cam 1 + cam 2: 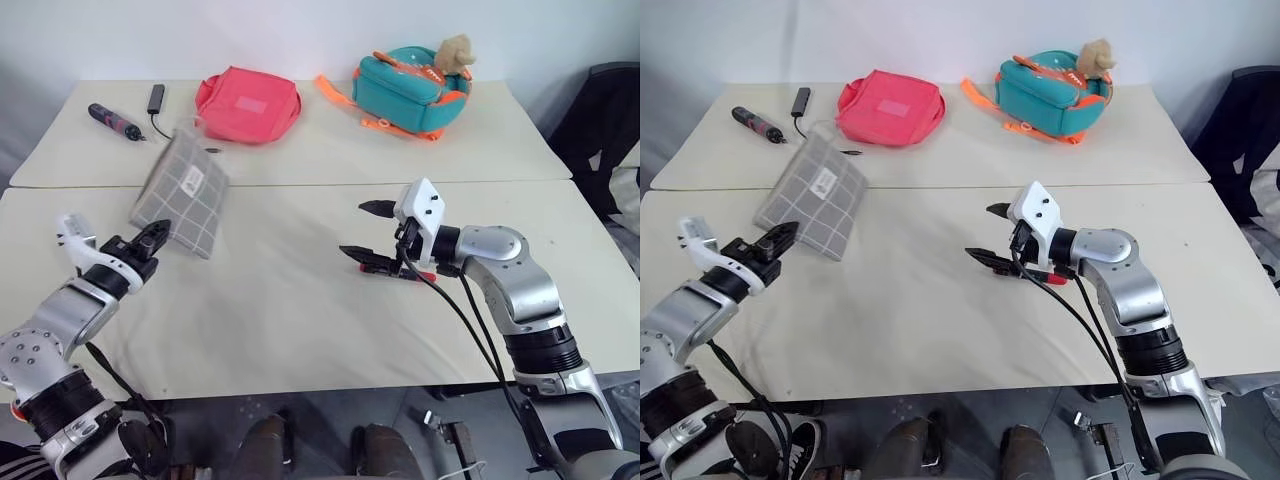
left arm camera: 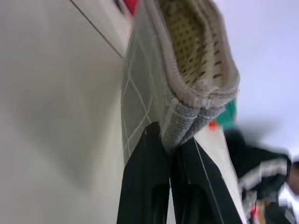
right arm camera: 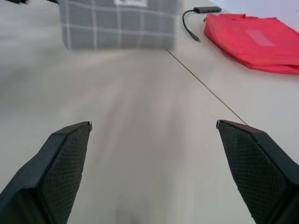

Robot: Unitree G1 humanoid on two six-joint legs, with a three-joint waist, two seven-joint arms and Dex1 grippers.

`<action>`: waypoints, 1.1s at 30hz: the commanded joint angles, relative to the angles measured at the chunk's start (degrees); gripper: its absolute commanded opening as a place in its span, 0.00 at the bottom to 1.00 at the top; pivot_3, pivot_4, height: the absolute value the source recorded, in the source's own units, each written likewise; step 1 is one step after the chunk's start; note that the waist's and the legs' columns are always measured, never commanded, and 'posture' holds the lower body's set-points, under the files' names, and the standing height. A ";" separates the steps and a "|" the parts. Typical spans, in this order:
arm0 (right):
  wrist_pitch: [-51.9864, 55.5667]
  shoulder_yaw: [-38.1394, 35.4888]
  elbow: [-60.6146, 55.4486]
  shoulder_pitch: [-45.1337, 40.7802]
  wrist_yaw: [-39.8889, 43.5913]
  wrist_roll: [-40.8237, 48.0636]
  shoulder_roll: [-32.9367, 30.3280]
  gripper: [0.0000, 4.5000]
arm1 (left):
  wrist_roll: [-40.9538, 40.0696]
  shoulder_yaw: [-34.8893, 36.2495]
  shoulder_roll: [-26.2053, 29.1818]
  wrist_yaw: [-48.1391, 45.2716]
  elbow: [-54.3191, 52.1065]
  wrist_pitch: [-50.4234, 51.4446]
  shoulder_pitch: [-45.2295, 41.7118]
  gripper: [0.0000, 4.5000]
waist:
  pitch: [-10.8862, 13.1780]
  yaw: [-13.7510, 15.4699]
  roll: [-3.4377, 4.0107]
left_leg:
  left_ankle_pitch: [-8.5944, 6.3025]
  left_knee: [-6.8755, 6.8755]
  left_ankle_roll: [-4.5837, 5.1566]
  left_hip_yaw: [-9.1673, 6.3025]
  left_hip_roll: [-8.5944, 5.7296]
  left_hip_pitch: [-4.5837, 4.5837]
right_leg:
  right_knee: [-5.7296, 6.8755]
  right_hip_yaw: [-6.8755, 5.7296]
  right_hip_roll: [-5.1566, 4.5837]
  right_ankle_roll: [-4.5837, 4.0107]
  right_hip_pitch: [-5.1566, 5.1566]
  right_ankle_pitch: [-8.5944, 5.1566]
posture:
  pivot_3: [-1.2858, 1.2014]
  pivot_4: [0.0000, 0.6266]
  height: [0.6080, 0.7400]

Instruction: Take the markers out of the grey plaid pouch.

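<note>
my left claw pinches a corner of the flat grey plaid fabric pouch, lifted and tilted over the pale table, dotted lining showing; a red marker visible on the table under my right claw. my right claw hangs spread wide and empty. i'd keep the pinch firm and tip the mouth down over the bare middle, away from the table's near edge and the pink pouch.

Left gripper reaching in from seven o'clock, black fingers pinching shut on the grey plaid pouch at one corner. Right gripper extending in from four o'clock, pointing toward nine o'clock, jaws spreading wide, holding nothing.
</note>
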 commanded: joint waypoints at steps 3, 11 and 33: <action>-2.08 -0.08 0.31 -1.38 0.72 -0.11 0.22 1.00 | -0.09 -2.05 2.45 -0.49 -2.18 -2.42 3.31 0.46 | -0.01 0.41 -0.03 | -0.01 -0.01 -0.02 0.04 0.02 -0.01 | 0.01 0.02 0.03 0.00 -0.04 0.00 | 0.52 0.24 1.00; -0.83 -1.38 0.41 -1.14 1.31 1.53 0.43 1.00 | 10.43 -14.10 12.86 -14.10 -13.78 -6.76 12.66 1.00 | -0.02 0.40 -0.05 | -0.04 -0.15 -0.09 0.19 0.02 -0.01 | 0.00 0.12 0.03 -0.03 -0.16 0.01 | 0.52 0.24 1.00; -7.92 -22.03 19.10 6.52 -14.88 0.18 -10.14 1.00 | 34.80 -21.57 16.42 -47.70 -27.18 -39.84 35.61 1.00 | -0.03 0.75 0.09 | -0.07 -0.61 -0.19 0.89 0.39 -0.08 | -0.61 0.21 -0.06 -0.27 -0.60 0.15 | 0.52 0.24 1.00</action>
